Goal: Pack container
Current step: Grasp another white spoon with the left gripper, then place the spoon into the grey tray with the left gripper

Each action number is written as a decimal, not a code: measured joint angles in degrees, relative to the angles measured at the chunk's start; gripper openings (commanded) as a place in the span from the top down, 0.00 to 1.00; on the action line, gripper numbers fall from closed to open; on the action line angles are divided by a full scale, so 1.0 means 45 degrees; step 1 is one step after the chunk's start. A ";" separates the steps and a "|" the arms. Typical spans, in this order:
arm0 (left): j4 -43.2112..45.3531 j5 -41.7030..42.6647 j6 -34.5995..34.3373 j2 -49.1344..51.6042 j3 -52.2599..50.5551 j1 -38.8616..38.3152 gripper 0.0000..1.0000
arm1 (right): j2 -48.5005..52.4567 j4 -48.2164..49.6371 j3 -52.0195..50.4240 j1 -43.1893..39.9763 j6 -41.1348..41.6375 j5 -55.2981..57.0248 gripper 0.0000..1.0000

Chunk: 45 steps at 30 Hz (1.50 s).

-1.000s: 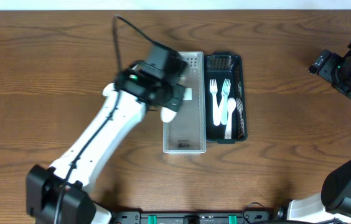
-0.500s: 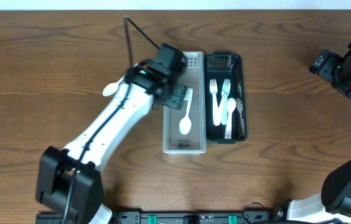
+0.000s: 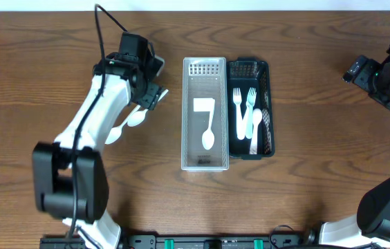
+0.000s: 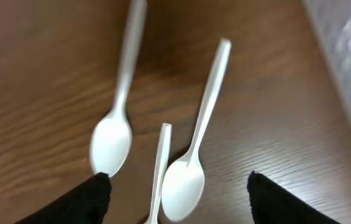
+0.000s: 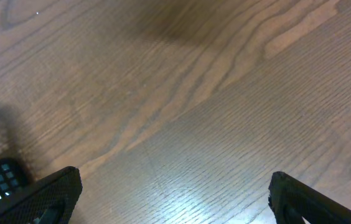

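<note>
Spoons (image 4: 111,143) lie on the table (image 4: 275,124) between the tips of the left gripper (image 4: 177,198), which is spread wide and empty; right gripper (image 5: 175,199) likewise spread, holding nothing.

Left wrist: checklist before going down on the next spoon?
1. Left fingers apart, nothing held: ok.
2. Target under the left gripper: ok. The middle spoon has its bowl between the tips.
3. Target isolated: not ok. A third handle lies tight against its bowl, and the left spoon is close by. A double pick seems possible.
4. Handles touching: cannot tell.
5. Bin has room: ok. One bin spoon lies flat inside, with bare floor around it.
6. Right gripper out of the way: ok. It is open over bare wood, far from the bin.
</note>
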 measured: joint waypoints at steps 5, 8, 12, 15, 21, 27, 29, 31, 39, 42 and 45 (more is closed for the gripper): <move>0.0005 0.0481 0.2176 0.1171 0.0000 -0.0121 0.37 | 0.0000 0.0000 0.0000 0.0000 0.0000 0.0000 0.01; 0.0005 0.0661 0.2773 0.1520 0.0000 -0.0194 0.37 | 0.0000 0.0000 0.0000 0.0000 0.0005 0.0000 0.01; 0.0019 0.0733 0.3172 0.2127 0.0000 -0.0204 0.37 | 0.0000 0.0000 0.0000 0.0000 0.0000 0.0000 0.01; 0.0126 0.0758 0.3279 0.2535 0.0000 -0.0204 0.39 | 0.0000 0.0000 0.0000 0.0000 0.0000 0.0000 0.01; 0.0563 0.0763 0.3415 0.2715 0.0000 -0.0199 0.40 | 0.0000 0.0000 0.0000 0.0000 0.0005 0.0000 0.01; 0.0340 0.0772 0.3264 0.2759 0.0000 -0.0194 0.86 | 0.0000 0.0000 0.0000 0.0000 0.0005 0.0000 0.01; 0.0102 0.0801 0.3099 0.2769 0.0000 -0.0189 0.94 | 0.0000 0.0000 0.0000 0.0000 0.0000 0.0000 0.01; -0.0165 0.0855 0.3094 0.2769 0.0005 -0.0189 0.94 | 0.0000 0.0000 0.0000 0.0000 0.0000 0.0000 0.01; -0.1627 0.0855 0.2322 0.2613 0.0097 -0.0194 0.94 | 0.0000 0.0000 0.0000 0.0000 0.0005 0.0000 0.01; -0.2589 0.0850 0.1554 0.1996 0.0432 -0.0209 0.94 | 0.0000 0.0000 0.0000 0.0000 0.0000 0.0000 0.01; -0.3060 0.0821 0.0588 0.0670 0.1360 -0.0340 0.94 | 0.0000 -0.0005 0.0000 0.0000 0.0005 0.0000 0.01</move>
